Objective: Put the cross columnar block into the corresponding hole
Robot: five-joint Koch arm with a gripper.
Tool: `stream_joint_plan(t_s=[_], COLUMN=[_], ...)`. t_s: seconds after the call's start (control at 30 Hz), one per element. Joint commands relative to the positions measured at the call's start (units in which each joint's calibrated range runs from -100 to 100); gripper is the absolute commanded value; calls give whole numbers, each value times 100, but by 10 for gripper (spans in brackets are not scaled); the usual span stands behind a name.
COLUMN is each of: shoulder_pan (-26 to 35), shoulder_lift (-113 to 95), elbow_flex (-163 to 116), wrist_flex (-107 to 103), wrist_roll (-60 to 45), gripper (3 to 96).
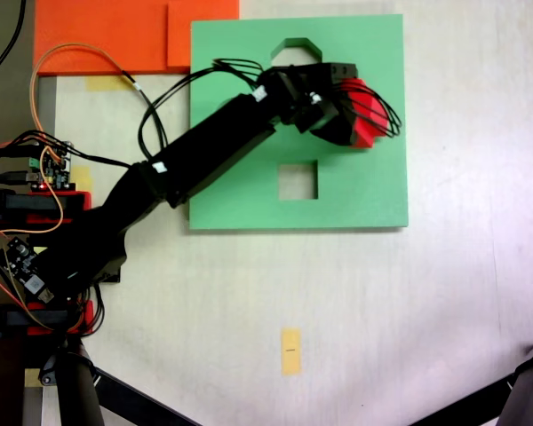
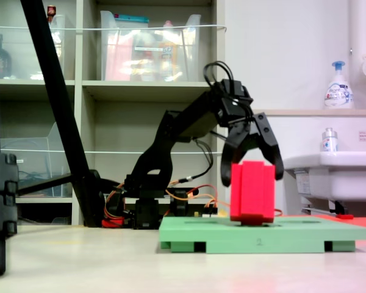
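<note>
while the cross columnar block [image 2: 252, 191] stands upright on the green board [image 2: 189, 234], we see the fingers [image 2: 274, 155] spread apart, straddling its top from above.

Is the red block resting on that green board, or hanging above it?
Touching. In the second exterior view the red block stands upright with its base on the green board.

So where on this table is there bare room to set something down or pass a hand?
In the first exterior view, the table is bare right of and below the green foam board, apart from a yellow tape strip. It is crowded at that view's left: wiring and circuit boards around the arm's base. On the board, the gripper and red cross block take the middle right.
</note>
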Motion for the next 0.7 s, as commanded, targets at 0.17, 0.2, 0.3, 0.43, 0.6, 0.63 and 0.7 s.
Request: stream_joint_plan(t_s=[0.17, 0.2, 0.3, 0.43, 0.6, 0.63, 0.7], shoulder_pan=[107, 122, 142, 156, 156, 151, 112], shoulder_lift=[-88, -102, -158, -158, -325, -353, -367], elbow_flex=[119, 119, 119, 119, 119, 119, 119], wrist_flex=[191, 143, 46, 17, -127, -137, -137], wrist_roll=[44, 44, 49, 44, 44, 44, 49], gripper=[331, 331, 331, 331, 331, 331, 332])
